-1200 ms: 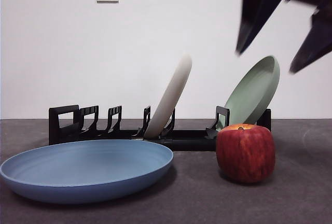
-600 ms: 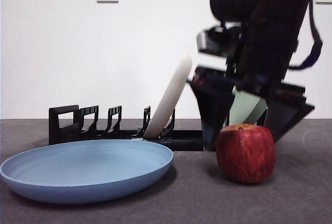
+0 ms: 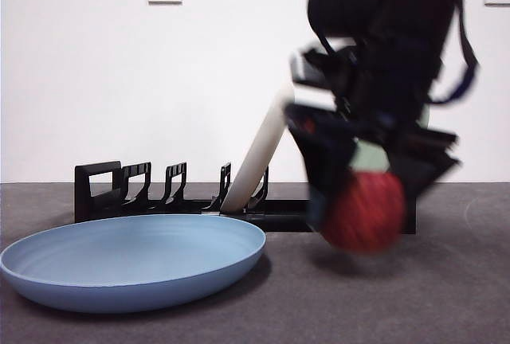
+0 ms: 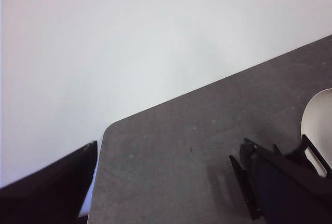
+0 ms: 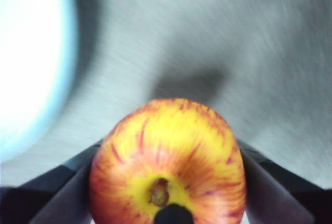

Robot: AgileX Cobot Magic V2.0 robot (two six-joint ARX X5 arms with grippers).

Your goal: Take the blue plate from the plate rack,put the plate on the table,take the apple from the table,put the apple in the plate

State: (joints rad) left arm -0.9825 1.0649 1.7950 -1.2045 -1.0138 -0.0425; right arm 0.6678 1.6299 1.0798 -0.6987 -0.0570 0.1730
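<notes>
The apple (image 5: 168, 164) sits clamped between the right gripper (image 5: 167, 182) jaws, stem hollow facing the camera. At ten o'clock from it lies the blue plate (image 5: 31, 63), blurred, on the table (image 5: 233, 37).

The blue plate (image 3: 131, 268) lay flat on the table (image 3: 446, 304) before the plate rack (image 3: 143, 193), while the apple (image 3: 364, 210) hung off the table in the right gripper (image 3: 370, 193), right of the plate.

The right gripper (image 3: 362, 209) hangs low at the scene's right, its jaws clamped on either side of the apple (image 3: 364, 210), held just clear of the table. The left gripper (image 4: 171, 193) waits high up, jaws spread
</notes>
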